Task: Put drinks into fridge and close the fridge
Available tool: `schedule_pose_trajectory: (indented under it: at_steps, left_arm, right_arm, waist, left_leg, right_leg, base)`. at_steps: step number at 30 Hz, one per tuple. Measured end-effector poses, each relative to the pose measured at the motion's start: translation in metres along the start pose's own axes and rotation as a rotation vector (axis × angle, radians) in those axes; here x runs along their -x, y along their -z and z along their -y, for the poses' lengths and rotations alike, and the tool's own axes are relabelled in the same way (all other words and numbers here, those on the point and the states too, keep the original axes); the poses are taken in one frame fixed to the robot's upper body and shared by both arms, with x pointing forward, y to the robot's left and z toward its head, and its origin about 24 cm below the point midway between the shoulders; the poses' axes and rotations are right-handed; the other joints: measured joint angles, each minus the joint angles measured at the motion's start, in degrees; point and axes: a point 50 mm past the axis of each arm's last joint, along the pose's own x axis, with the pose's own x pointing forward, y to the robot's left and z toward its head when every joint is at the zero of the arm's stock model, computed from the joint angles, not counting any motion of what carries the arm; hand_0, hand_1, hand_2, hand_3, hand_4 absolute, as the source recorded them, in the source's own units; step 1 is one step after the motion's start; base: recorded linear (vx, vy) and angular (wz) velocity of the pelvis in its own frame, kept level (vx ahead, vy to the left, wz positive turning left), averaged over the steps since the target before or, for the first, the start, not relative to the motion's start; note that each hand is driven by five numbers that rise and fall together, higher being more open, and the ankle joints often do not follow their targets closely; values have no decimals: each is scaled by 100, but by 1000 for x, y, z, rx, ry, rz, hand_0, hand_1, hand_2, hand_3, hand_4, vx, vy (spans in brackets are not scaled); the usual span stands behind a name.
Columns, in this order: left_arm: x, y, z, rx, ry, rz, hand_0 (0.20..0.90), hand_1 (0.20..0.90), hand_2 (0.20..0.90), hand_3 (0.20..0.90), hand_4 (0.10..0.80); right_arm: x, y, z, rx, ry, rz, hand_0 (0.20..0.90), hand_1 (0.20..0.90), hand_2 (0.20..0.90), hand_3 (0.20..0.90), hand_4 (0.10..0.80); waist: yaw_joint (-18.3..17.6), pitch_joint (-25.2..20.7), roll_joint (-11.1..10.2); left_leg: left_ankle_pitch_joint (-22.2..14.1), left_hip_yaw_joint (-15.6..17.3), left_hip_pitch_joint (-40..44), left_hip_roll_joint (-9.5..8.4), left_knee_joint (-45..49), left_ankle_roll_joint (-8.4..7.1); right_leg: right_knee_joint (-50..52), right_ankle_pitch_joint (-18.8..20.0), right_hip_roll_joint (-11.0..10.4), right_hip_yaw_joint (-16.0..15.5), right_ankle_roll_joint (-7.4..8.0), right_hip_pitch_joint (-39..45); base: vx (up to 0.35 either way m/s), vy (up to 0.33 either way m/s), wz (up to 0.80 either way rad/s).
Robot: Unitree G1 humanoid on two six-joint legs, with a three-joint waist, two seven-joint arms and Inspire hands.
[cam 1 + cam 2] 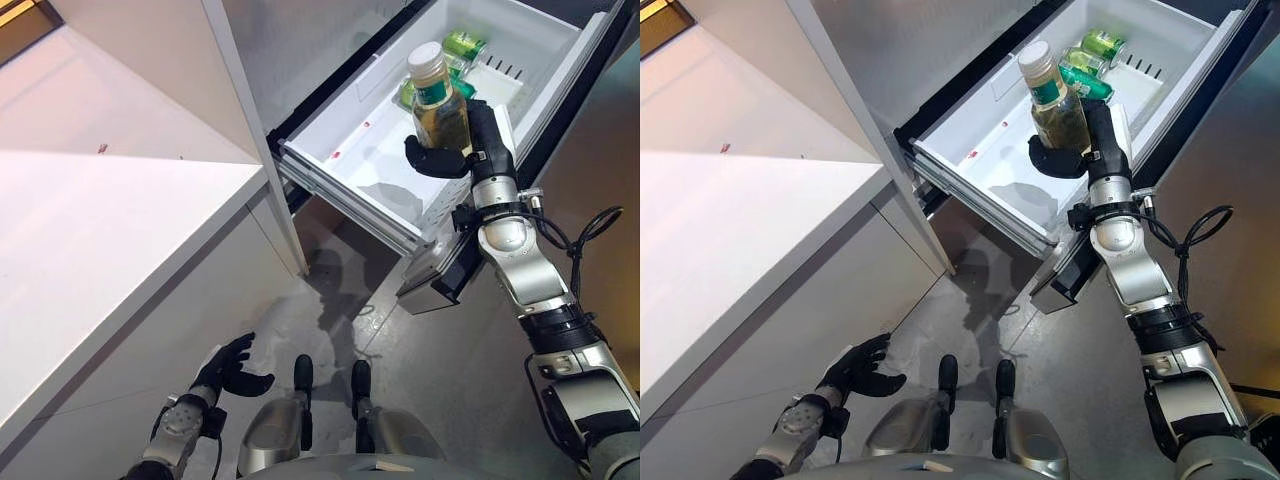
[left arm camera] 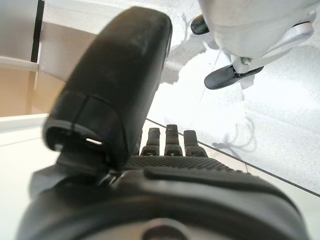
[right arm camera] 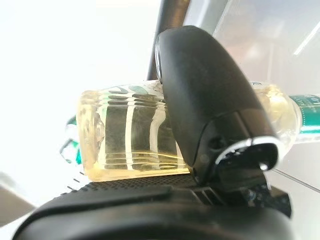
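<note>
My right hand is shut on a clear bottle of yellow drink with a cream cap and a green label. It holds the bottle upright above the open white fridge drawer. The right wrist view shows the thumb across the bottle. Green drinks lie at the drawer's far end. My left hand hangs low by the cabinet front, open and empty, and its fingers are straight.
A white counter stands at the left. The grey fridge front rises behind the drawer. The drawer's dark front panel juts out over the grey floor.
</note>
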Motion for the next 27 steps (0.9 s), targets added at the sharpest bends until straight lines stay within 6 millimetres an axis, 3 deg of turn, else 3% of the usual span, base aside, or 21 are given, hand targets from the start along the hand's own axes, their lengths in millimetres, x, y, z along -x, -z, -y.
schedule_pose_trajectory:
  at_steps: [10,19,27]
  left_arm:
    - [1,6,-5,-2,-36,-30,900,900,900,900,800]
    - [-6,-8,-11,0,-50,3,900,900,900,900,800]
    - [-8,-17,-22,8,-90,28,900,900,900,900,800]
  right_arm:
    - [-27,22,24,97,50,-210,300,300,300,200,100]
    - [-45,20,45,172,62,-311,300,300,300,200,100]
    - [-60,6,79,280,49,-396,300,300,300,200,100]
  waist:
    - [98,-2,-3]
    - [235,13,-13]
    - [337,358,-131]
  left_leg:
    - [25,-100,13,-13,19,3]
    - [52,-202,-385,-34,218,-12]
    - [160,-275,-818,-114,409,43]
  right_leg:
    - [24,-3,-14,-81,2,51]
    - [303,-35,-49,-192,44,-347]
    - [808,-81,-150,-234,79,-901]
  base:
    - [14,-8,5]
    - [-4,10,6]
    - [-10,24,5]
